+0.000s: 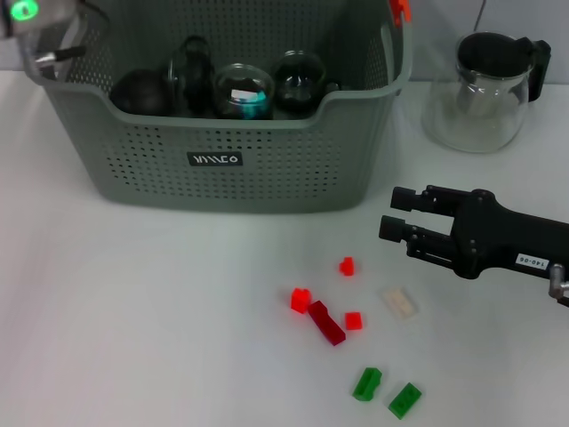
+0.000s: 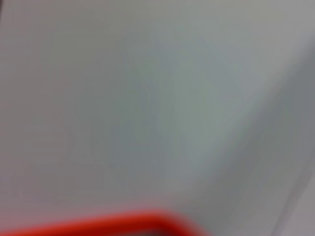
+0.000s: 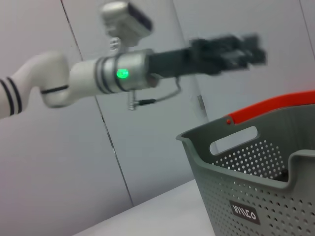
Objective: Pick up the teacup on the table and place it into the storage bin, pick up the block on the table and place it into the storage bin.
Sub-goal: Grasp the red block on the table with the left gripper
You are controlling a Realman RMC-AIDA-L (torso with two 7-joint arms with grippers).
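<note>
The white table (image 1: 133, 338) holds the storage bin (image 1: 267, 169) (dark glassware inside), beneath a grey panelled wall (image 3: 147, 147). Scattered blocks (image 1: 326, 322) lie below the right gripper (image 1: 392, 214), jaws apart; the left gripper's (image 3: 246, 49) jaws are indiscernible.

White table (image 1: 133, 338) w/ storage bin (image 1: 267, 169), glass jug (image 1: 484, 89), scattered small blocks (image 1: 325, 322).
</note>
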